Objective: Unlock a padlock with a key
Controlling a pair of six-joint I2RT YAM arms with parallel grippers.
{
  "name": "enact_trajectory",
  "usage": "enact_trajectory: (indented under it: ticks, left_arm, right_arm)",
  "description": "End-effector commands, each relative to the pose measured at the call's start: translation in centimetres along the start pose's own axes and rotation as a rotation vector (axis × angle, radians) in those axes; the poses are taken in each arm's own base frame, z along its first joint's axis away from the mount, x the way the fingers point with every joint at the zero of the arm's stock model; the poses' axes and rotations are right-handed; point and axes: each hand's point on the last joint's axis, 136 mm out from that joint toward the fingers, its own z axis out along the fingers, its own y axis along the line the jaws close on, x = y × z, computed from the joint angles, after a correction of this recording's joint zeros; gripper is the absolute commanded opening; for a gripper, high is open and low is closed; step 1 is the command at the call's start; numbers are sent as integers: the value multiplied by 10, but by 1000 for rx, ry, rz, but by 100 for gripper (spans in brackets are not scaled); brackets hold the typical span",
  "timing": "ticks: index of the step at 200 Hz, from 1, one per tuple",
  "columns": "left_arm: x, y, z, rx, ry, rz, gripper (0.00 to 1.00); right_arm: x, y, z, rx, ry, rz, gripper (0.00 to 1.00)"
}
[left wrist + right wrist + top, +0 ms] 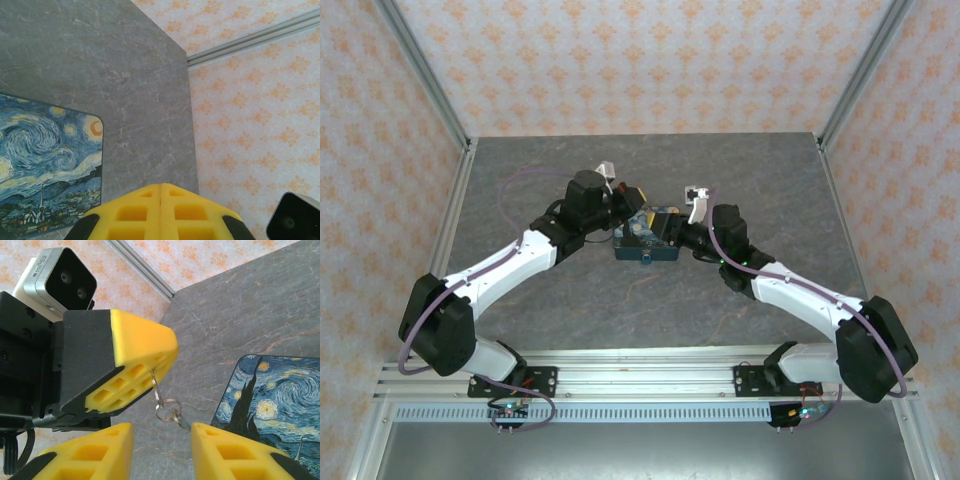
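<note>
Thin silvery metal key (181,423) is dangling under my tight-squeezed left claw (159,369).
My half-wide right claw (162,439) is closing to take it over.

surface: grey marbled table (620,310) | on it: blue swirl-patterned box (642,235)

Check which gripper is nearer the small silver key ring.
Left. The small silver key ring hangs from the shut left gripper; the open right gripper flanks it from below, not touching.
</note>
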Motion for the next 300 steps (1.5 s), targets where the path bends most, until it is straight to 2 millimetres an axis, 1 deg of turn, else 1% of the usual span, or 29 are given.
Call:
enact_trajectory:
  ticks: [1,43,69,100,122,141,165,181,185,195,198,203,218,236,269,300]
  left_arm:
    - [0,-19,-1,40,15,0,0]
    - [5,-22,0,46,27,4,0]
    - [6,-22,0,46,29,4,0]
    - [9,-22,1,43,35,5,0]
    - [11,-22,2,39,42,6,0]
    - [13,-19,2,18,54,0,0]
    - [13,-19,0,-23,70,-9,0]
    - [11,-16,-4,-80,79,-5,21]
    - [10,-15,-6,-92,80,-5,27]
    - [9,-14,-9,-116,87,-13,46]
    - [8,-14,-9,-121,89,-15,50]
    - [7,-14,-11,-128,91,-19,55]
    - [4,-13,-16,-159,100,-37,64]
    - [5,-12,-19,-195,139,-77,66]
    - [23,-4,-11,-259,269,-161,67]
    - [35,6,-4,-310,333,-209,66]
  right_arm:
    - [-20,13,3,-25,-42,-39,34]
    - [-21,10,10,-21,-41,-30,29]
    - [-22,8,13,-16,-43,-25,23]
    - [-23,7,11,-13,-49,-26,11]
    - [-24,6,9,-8,-51,-25,0]
    - [-25,3,7,8,-50,-25,0]
    - [-22,-6,4,59,-24,-50,0]
    - [-17,-13,2,101,1,-80,0]
    - [-16,-14,2,110,7,-90,0]
    - [-14,-17,0,129,21,-114,0]
    - [-13,-17,-1,133,26,-120,0]
    - [-13,-19,-2,143,31,-131,0]
    - [-9,-23,-5,172,50,-172,0]
    - [-6,-24,-9,216,70,-244,0]
    - [0,-22,-12,272,97,-382,0]
    - [3,-10,-14,250,97,-461,0]
